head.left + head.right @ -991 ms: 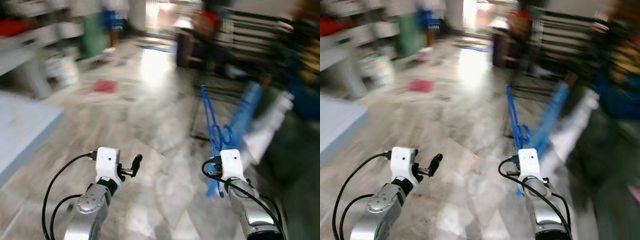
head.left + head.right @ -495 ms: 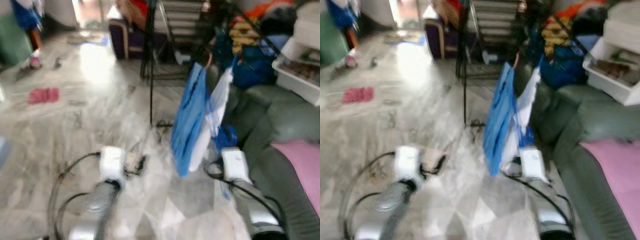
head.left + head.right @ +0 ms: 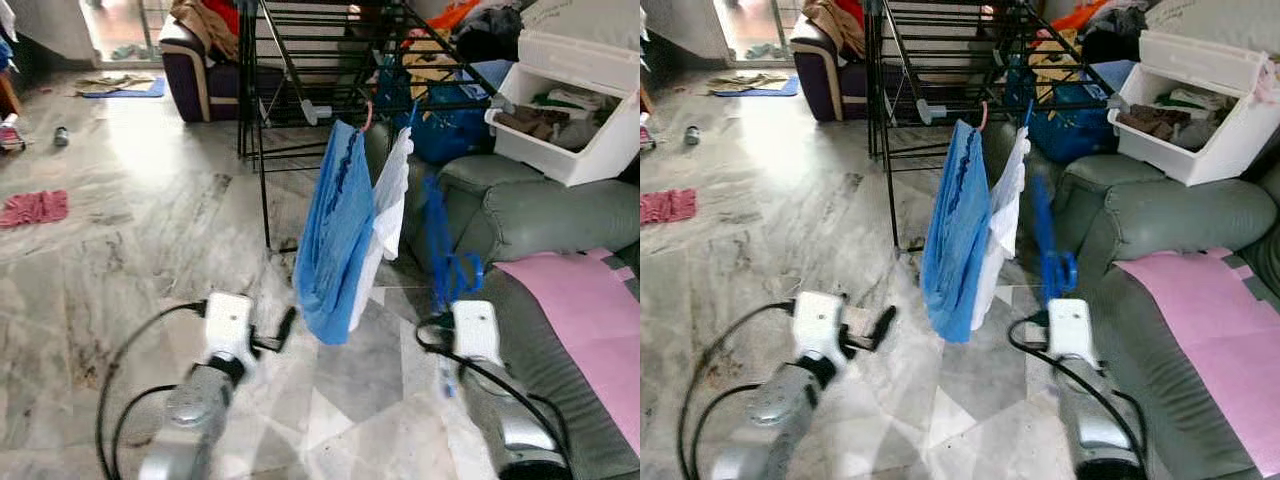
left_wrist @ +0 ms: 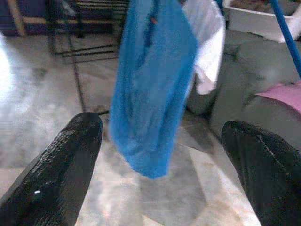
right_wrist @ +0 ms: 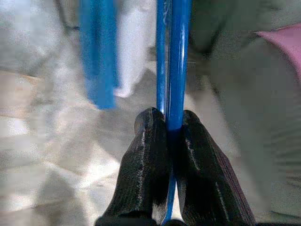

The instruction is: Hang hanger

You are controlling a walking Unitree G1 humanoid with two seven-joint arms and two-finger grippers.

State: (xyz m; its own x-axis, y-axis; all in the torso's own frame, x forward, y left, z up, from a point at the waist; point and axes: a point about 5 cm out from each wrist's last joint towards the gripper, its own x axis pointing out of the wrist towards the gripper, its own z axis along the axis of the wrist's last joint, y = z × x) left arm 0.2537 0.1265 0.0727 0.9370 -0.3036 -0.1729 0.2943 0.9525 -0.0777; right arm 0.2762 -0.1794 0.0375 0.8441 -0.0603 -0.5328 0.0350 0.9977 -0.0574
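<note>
While right gripper (image 5: 167, 136) clamps blue hanger (image 5: 175, 61), left gripper (image 4: 160, 155) apart; marble floor (image 3: 150, 200), rack (image 3: 330, 60).

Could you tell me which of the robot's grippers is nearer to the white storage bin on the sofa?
Right. The right gripper, shut on the blue hanger, is beside the sofa below the white storage bin. The left gripper hangs open over the floor to the left of the blue garment.

No legible text, label, brand, number or sign — none can be read on any object shown.
</note>
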